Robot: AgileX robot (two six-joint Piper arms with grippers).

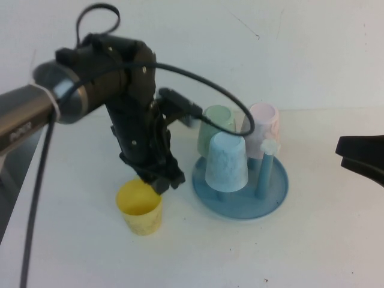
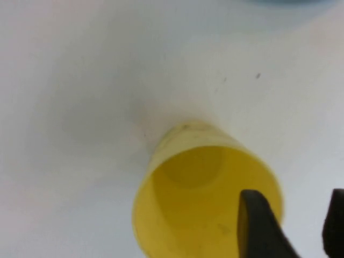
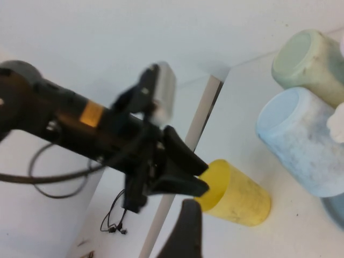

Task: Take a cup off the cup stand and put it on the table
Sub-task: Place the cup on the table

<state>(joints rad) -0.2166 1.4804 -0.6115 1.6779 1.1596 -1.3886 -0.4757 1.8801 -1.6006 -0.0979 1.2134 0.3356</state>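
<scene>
The pale yellow cup point(image 1: 141, 211) stands upright, mouth up, on the white table point(image 1: 300, 252), just left of the blue cup stand point(image 1: 277, 187). My left gripper point(image 1: 161, 182) hangs over the cup's far rim. It is partly open and closing: one finger point(image 2: 258, 228) is inside the mouth of the cup point(image 2: 183, 215) and the other is outside, with a clear gap to the wall. The right wrist view shows the cup point(image 3: 239, 194) with the left gripper point(image 3: 196, 172) at its rim. My right gripper point(image 1: 360, 155) hovers at the table's right edge, away from the stand.
On the stand, upside down on pegs, sit a light blue cup point(image 1: 227, 161), a pale green cup point(image 1: 215, 127) and a pink cup point(image 1: 264, 127). One bare peg with a pale knob point(image 1: 267, 147) stands at the front right. The left arm's cable point(image 1: 198, 81) arcs over the stand.
</scene>
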